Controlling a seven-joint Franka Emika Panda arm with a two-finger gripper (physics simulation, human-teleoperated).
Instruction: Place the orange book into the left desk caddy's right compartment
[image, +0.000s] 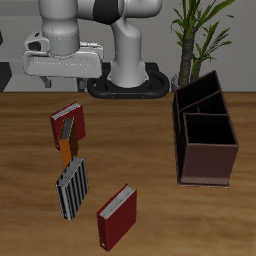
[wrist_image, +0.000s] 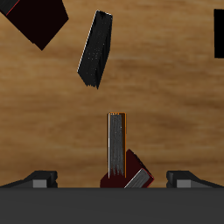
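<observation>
Hovering high at the worktop's (image: 140, 140) ten o'clock, end effector (image: 62, 84) fingers stood apart, gripping nothing. Below it the orange book (image: 68, 146) leaned on a dark red book (image: 68, 122); the left desk caddy (image: 205, 150) sat at three o'clock.

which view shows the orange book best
The wrist view: the orange book stands edge-on in mid-frame, unobstructed, beside a dark red book. In the exterior view most of the orange book shows between the red book and the striped book.
</observation>
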